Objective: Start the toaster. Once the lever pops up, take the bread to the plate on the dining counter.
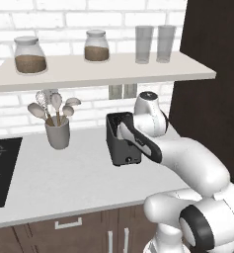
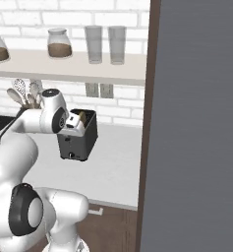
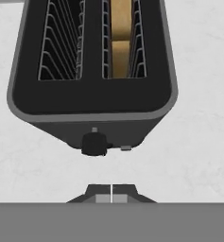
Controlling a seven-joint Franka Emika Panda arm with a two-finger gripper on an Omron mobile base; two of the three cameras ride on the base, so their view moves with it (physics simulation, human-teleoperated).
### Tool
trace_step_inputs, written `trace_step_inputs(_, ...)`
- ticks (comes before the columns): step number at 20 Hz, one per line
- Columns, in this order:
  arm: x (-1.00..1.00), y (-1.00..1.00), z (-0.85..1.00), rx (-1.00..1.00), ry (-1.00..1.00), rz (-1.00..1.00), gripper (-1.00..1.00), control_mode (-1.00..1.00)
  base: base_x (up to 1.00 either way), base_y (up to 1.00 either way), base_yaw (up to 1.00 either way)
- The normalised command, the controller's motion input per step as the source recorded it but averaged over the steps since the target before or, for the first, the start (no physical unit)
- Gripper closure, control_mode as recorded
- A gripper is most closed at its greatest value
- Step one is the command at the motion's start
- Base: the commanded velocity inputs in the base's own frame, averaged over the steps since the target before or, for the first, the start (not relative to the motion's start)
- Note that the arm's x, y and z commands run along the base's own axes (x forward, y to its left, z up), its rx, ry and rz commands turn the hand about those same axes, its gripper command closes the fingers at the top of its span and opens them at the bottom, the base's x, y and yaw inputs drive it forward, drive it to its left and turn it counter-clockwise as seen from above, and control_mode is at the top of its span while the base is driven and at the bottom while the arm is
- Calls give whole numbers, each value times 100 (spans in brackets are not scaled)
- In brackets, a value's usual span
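I see a pale surface (image 1: 64, 183) holding the toaster (image 1: 119, 143), a cup of spoons (image 1: 58, 132) and a black stove top (image 1: 0, 173).

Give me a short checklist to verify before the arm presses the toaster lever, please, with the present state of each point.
1. Bread sits in a slot of the toaster: ok.
2. Gripper is shut, ready for pushing: ok.
3. Gripper touches the toaster: not ok, it hangs above the front, apart.
4. Lever position, up or down: cannot tell.
5. Toaster stands upright on the counter: ok.
6. Utensil cup stands away from the arm's path: ok.
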Motion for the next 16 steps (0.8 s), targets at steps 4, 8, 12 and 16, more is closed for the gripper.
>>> trace_step_inputs(4, 29, 7, -9, 0, 1, -5, 100, -100, 0, 0, 0)
trace_step_inputs(8, 29, 9, -8, 0, 2, -6, 100, -100, 0, 0, 0)
trace_step_inputs(12, 24, 3, -13, 0, 1, -3, 100, -100, 0, 0, 0)
trace_step_inputs(16, 2, 0, -17, 0, 0, 0, 100, -100, 0, 0, 0)
